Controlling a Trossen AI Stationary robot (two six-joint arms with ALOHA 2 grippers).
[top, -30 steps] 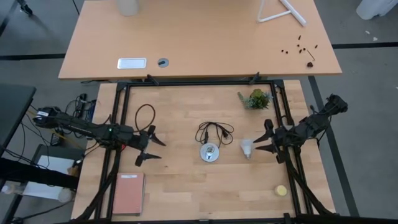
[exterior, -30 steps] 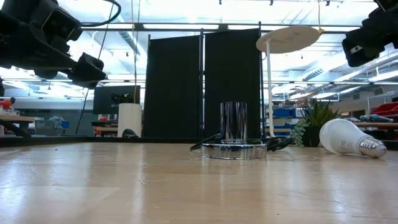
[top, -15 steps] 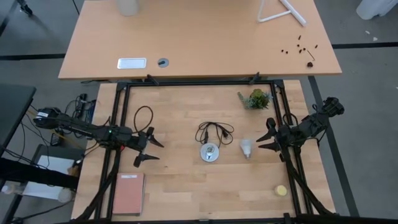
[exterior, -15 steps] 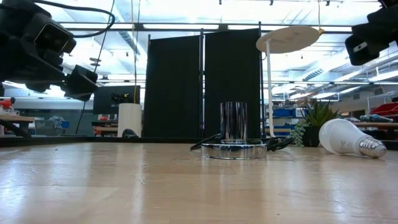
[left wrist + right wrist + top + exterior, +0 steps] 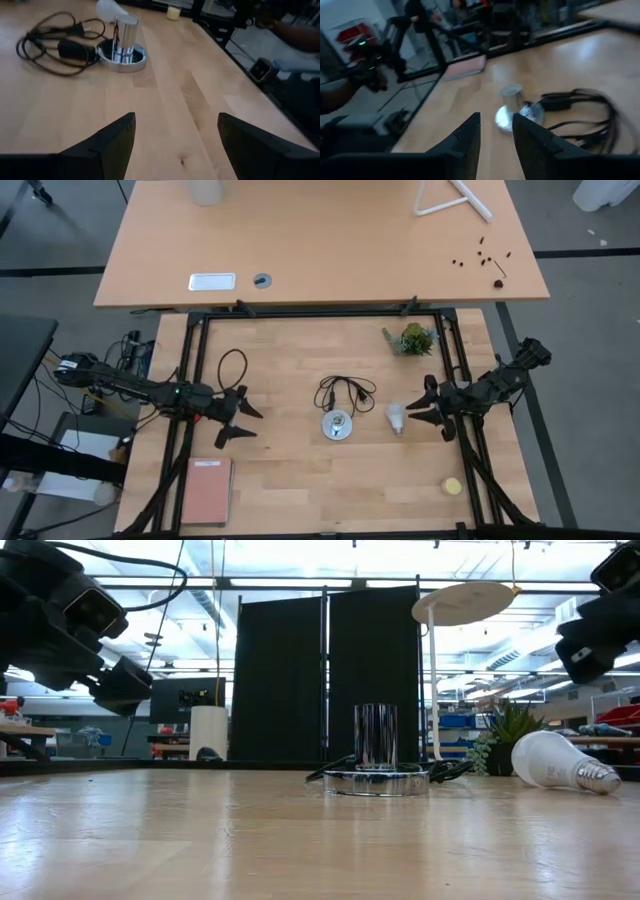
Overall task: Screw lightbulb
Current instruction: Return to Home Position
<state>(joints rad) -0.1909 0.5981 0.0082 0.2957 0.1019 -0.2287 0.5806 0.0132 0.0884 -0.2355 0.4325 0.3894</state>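
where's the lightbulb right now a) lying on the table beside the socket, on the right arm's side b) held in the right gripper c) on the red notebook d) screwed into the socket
A: the lightbulb lies on its side on the table, apart from the socket base, and the open right gripper next to it holds nothing.

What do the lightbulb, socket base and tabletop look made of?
Lightbulb: matte white globe, likely frosted plastic or glass; ribbed grey screw end looks metal.
Socket base: polished chrome-like metal, mirror reflections on disc and sleeve.
Tabletop: light wood, visible grain and plank seams, satin sheen.
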